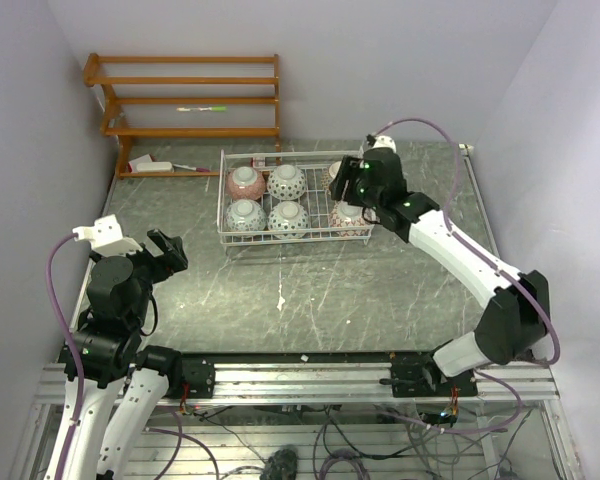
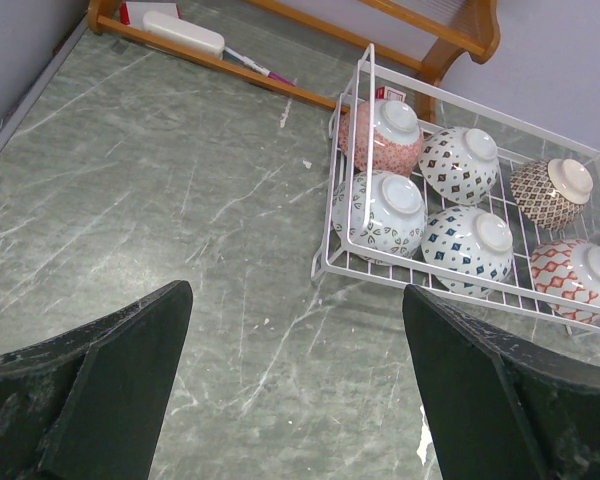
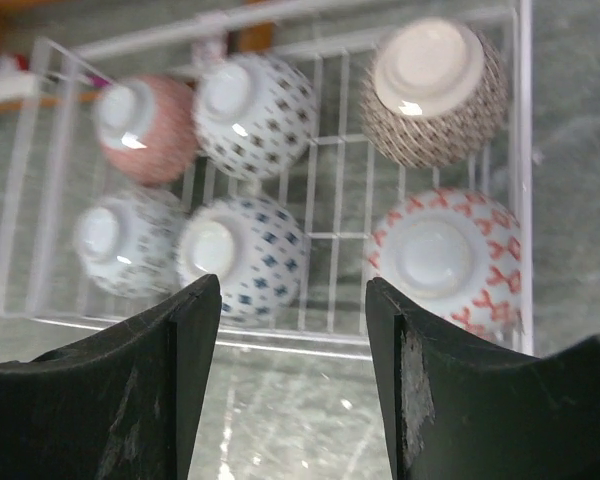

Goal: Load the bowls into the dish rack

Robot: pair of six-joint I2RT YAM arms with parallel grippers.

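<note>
Well to the left of the dish rack and nearer the arm bases, the left tool hung over bare surface, its fingers wide apart and holding nothing. It looked harmless there unless it swung toward the rack's left wall and shoved the basket. A wooden shelf stood behind the rack's left end. All six bowls sat inside the rack, upside down with pale foot rings up, in three columns of two, so the loading seemed done. The likeliest trouble was a jolt knocking the glazed sides together, since neighbours sat so close that I could not tell whether they touched. In the left column were a speckled red bowl at the back and a pale bowl with blue-green sprigs at the front. The middle column held a black-and-white diamond bowl behind a blue diamond bowl. The right column held a tan lattice bowl behind a red-cross bowl. Above the rack's near right part hovered the right tool, fingers parted and empty. This was the main hazard: a low or sideways pull could catch the near rim wire or the red-cross bowl's foot ring. That could drag the light basket or tip a bowl.
</note>
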